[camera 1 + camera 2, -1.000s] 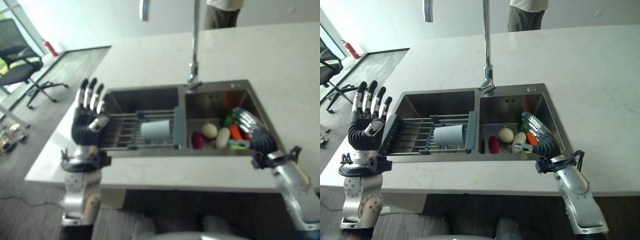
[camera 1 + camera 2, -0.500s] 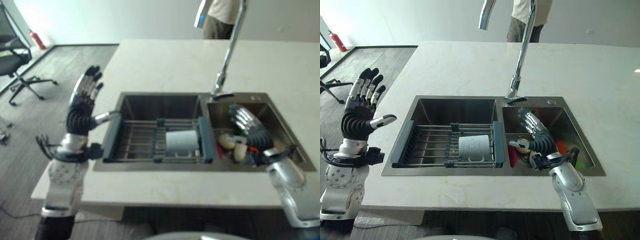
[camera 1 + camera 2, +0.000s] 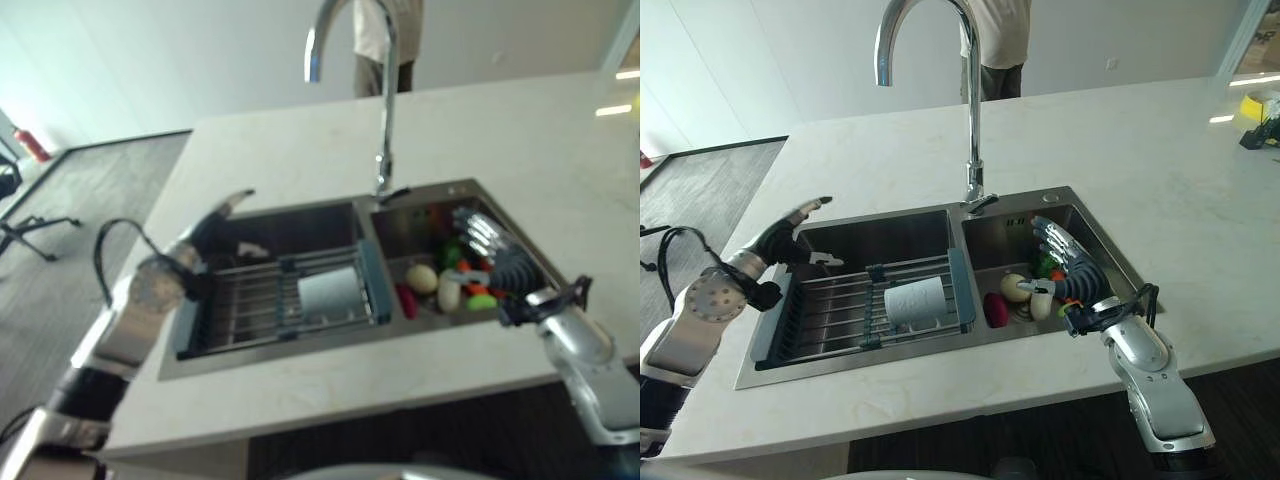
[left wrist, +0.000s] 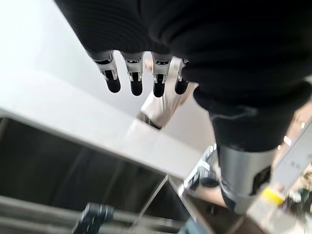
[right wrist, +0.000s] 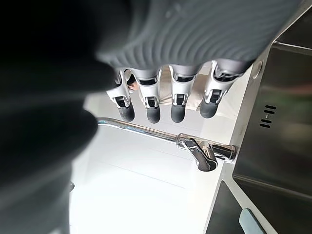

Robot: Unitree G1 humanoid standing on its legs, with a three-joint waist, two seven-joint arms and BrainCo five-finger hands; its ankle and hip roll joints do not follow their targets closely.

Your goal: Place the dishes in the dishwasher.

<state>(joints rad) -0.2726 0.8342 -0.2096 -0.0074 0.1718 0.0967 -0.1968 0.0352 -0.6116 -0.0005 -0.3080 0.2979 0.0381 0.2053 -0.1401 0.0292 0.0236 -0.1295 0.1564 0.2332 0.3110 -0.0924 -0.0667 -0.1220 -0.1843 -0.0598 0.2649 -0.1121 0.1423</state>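
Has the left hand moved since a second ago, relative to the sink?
Yes. The left hand has swung in from outside the sink's left edge and now reaches over its left rim, fingers straight.

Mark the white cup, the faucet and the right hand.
white cup (image 3: 914, 301), right eye view, its side.
faucet (image 3: 972, 130), right eye view, upright pipe.
right hand (image 3: 1072, 268), right eye view, back of hand.

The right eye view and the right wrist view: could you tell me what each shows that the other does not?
The right eye view alone shows the white cup lying on the sink rack, the toy vegetables in the right basin, and the left hand over the left basin. The right wrist view alone shows the right hand's straight fingers from very close. Both show the tap and the sink.
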